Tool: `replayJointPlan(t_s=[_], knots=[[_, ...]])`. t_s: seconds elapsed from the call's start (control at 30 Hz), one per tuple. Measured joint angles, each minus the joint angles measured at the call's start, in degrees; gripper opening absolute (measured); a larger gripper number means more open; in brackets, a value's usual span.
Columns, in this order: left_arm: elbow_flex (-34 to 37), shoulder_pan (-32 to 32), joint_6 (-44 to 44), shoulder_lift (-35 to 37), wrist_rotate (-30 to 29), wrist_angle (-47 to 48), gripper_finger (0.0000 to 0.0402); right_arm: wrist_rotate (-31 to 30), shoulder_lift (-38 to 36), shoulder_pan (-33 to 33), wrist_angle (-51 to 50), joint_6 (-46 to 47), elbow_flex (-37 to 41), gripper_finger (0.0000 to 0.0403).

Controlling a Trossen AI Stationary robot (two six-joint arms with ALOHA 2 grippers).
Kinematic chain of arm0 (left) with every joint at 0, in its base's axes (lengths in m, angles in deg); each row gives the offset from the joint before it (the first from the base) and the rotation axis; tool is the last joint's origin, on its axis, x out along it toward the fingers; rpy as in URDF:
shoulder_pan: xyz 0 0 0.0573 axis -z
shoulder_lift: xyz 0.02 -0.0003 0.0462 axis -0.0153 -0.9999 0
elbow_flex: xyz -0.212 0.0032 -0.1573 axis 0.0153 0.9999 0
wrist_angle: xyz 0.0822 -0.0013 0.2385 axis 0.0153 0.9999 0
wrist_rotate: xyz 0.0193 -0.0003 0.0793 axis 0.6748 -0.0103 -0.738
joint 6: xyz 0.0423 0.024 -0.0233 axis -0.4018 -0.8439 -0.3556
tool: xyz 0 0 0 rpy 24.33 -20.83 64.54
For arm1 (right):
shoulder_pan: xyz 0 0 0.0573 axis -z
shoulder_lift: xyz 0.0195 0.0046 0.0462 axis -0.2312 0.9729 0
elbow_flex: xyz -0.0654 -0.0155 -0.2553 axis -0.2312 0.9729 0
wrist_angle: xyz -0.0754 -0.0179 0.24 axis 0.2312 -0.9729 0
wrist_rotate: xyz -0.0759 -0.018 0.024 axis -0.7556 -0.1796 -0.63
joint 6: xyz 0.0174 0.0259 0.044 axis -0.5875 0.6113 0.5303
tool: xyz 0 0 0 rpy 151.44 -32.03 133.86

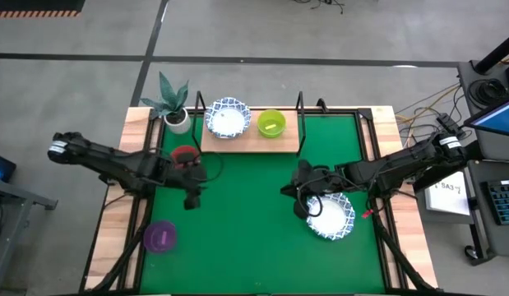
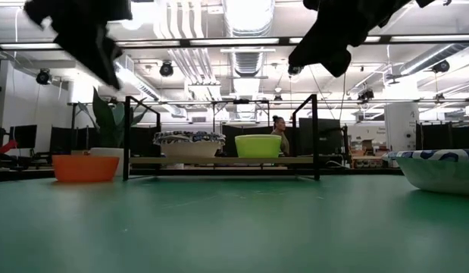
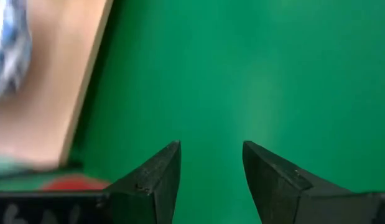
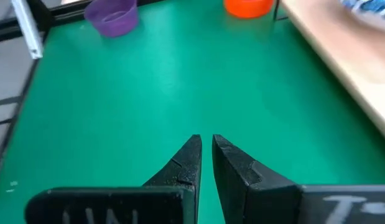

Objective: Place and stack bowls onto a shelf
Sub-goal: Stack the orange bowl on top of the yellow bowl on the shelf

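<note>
the table carries a green mat, and at its far edge the shelf already holds one patterned bowl and, right of it, a yellow-green bowl. a second patterned bowl lies on the mat at the near right, a red bowl sits left of the shelf, and a purple bowl rests at the near left.

the risks, as i judge them: the right gripper hangs just beside the near patterned bowl with its jaws nearly pressed together and empty, so they must spread before they can take that wide rim; a thin pinch on a shallow rim could tip or drop the bowl. the shelf's black posts stand close to the bowls already placed, so a carried bowl could clip one. the left gripper hovers near the red bowl, jaws parted and holding nothing, and the arm overhangs that bowl, so a careless swing could knock it. a plant stands just left of the shelf and could be brushed too.

count: one shelf, two patterned bowls, one yellow-green, one red, one purple bowl, five bowls in all, two on the shelf.
</note>
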Motion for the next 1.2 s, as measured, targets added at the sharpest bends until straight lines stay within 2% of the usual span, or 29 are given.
replayJointPlan(t_s=[0.13,0.3,0.57,1.03,1.2], knots=[[4.8,-3.8,6.2,1.2,-0.1,1.2,0.0155,-2.3,0.0,0.0,0.0,-2.6,0.0,0.0028],[8.7,-12.7,11.4,0.1,0.2,2.4,0.0155,-2.9,0.0,0.0,0.0,-5.3,0.0,0.0028],[11.2,-22.6,11.9,-4.3,0.1,2.9,0.0155,-2.9,0.0,0.0,0.1,-5.1,-0.1,0.0028],[11.1,-23.6,11.8,-13.6,0.0,2.1,0.0155,-2.9,0.0,0.0,0.2,-6.1,-0.1,0.0028],[11.1,-23.5,11.8,-15.0,0.1,2.0,0.0136,-2.9,0.0,0.0,0.2,-5.4,-0.1,0.0028]])
